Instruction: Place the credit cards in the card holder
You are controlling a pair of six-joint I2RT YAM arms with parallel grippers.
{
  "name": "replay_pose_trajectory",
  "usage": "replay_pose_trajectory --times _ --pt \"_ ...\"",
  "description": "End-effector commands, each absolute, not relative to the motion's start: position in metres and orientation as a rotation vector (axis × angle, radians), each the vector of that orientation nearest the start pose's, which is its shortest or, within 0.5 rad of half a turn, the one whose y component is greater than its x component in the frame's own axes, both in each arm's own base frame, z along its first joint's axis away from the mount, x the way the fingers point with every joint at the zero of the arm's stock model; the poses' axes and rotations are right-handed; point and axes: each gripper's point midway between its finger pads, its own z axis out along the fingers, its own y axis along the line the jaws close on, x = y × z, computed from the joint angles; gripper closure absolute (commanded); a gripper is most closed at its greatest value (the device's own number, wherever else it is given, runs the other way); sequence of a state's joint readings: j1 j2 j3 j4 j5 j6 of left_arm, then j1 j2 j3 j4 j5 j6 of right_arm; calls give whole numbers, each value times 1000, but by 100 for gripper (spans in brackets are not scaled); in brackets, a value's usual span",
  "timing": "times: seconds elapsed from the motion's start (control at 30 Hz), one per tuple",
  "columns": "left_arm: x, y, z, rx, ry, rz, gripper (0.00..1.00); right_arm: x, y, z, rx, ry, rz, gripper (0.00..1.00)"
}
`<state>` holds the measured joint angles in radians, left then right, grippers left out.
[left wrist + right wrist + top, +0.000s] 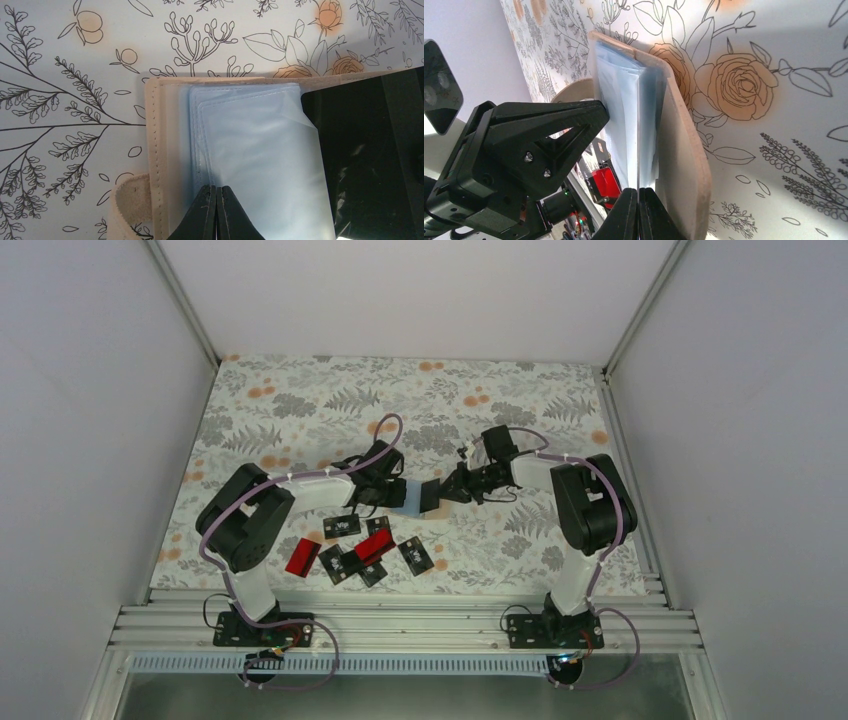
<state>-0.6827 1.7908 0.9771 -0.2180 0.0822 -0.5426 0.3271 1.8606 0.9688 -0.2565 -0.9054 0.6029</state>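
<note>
My left pincer [216, 200]: clamped on wallet [250, 150], steadying it.
My right pincer [639, 212]: clamped on a black card, three o'clock.
Cards [360, 555]: six o'clock.

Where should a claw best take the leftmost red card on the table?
Probably from above, across its short width: the red card lies flat on the floral table, with bare cloth at its left and a black card close at its right.

Overhead; wrists close, perhaps both at card holder [250, 150].
</note>
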Motion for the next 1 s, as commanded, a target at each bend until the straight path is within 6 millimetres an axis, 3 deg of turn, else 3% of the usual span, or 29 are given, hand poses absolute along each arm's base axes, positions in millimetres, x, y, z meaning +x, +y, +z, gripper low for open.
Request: replay_pose_trajectory --times 0.0,0.47,0.97 --pt "292 -259 5 217 2788 -466 98 313 253 58 63 2777 1499 96" --pt "290 -257 3 213 2796 -462 98 307 259 54 59 2787 1518 96" --pt "287 -256 6 206 2793 -473 98 291 268 36 175 2833 1507 96"
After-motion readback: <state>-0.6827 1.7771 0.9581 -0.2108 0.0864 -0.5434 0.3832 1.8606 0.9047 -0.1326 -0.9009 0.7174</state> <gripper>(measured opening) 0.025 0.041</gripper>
